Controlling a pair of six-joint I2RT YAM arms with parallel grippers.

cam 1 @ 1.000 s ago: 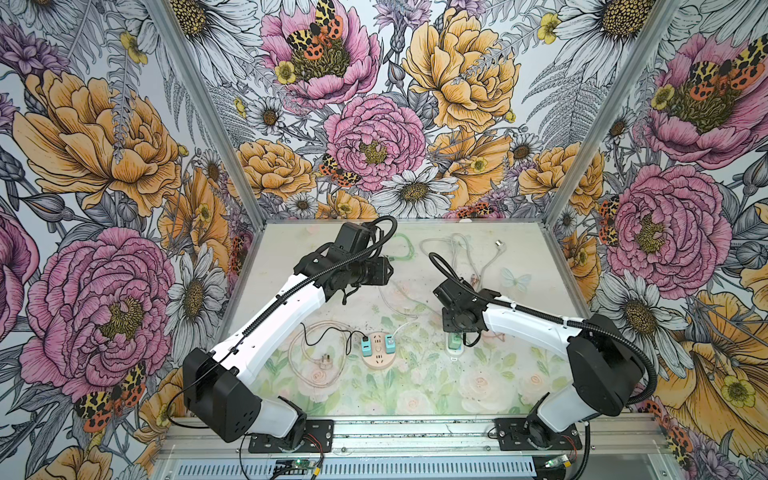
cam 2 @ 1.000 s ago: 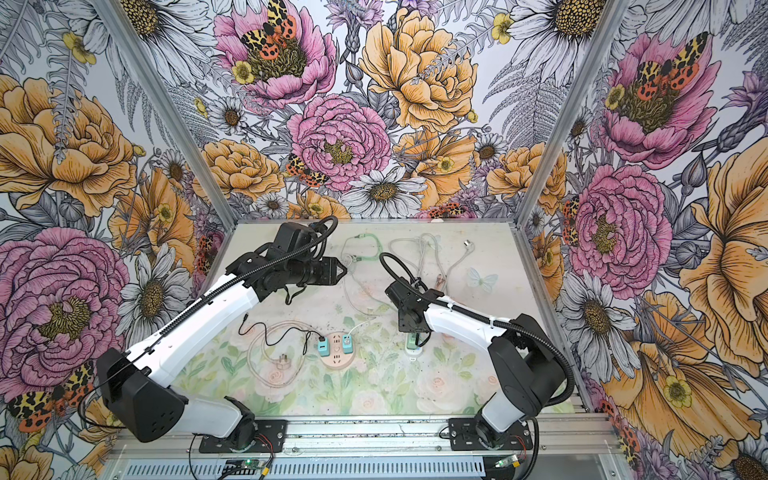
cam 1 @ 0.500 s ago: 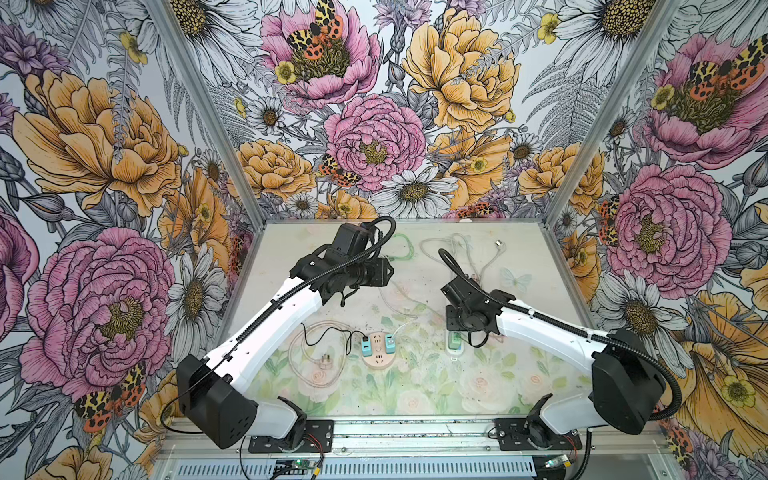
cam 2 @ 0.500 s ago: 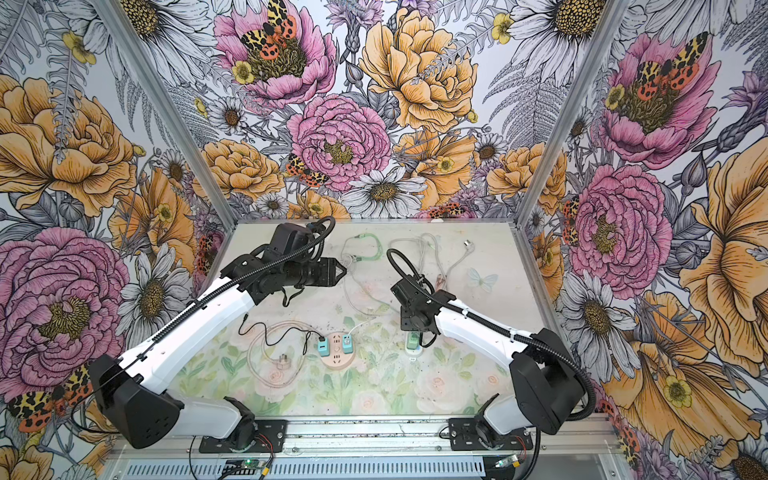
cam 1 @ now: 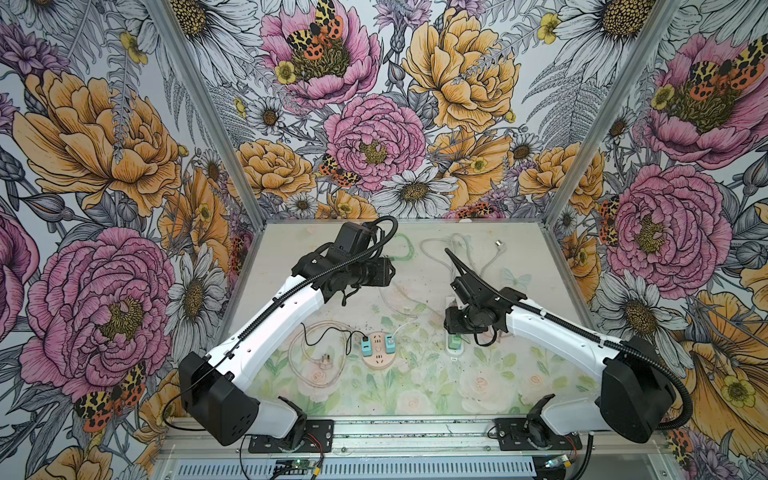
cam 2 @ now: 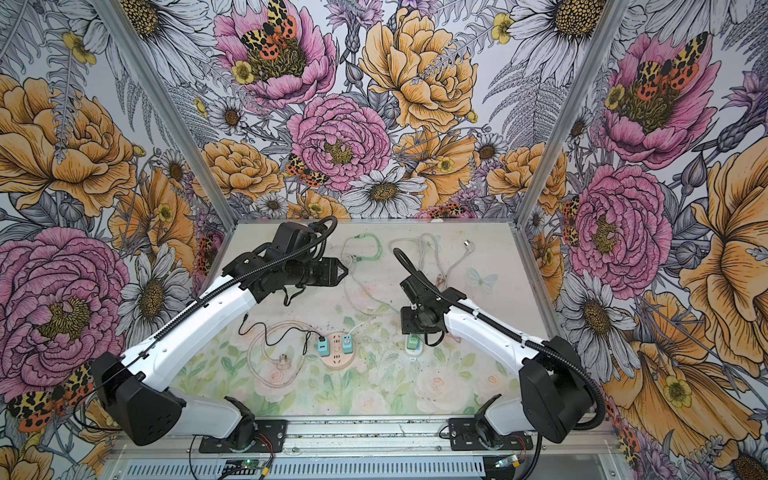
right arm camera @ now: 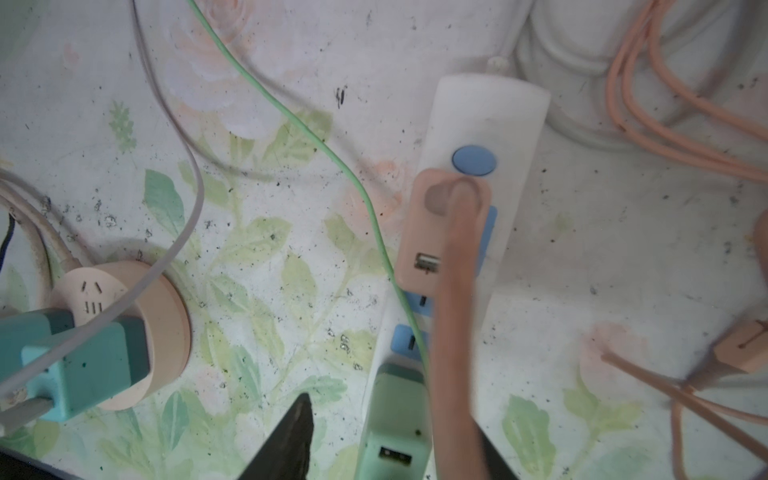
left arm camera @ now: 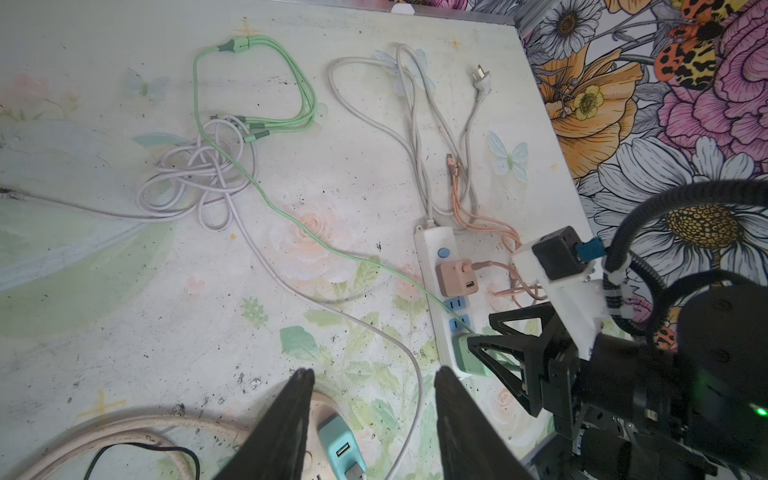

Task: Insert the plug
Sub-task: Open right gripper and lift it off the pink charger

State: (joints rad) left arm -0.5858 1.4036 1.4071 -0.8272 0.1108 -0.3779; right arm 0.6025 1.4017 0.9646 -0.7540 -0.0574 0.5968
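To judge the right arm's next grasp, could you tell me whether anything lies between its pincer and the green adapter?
Yes: the pink cable from the pink adapter crosses the opening of the right pincer, partly over the green adapter on the white strip.

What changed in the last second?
Right arm drew back, elbow swinging outward toward the near edge. Right gripper crept nearer, jaws apart around the green adapter on the white power strip. Left arm and round socket: no visible change.

Bright, even light, soft cable shadows beside the power strip (right arm camera: 490, 108); the pink cable (right arm camera: 455, 332) crossing it is blurred
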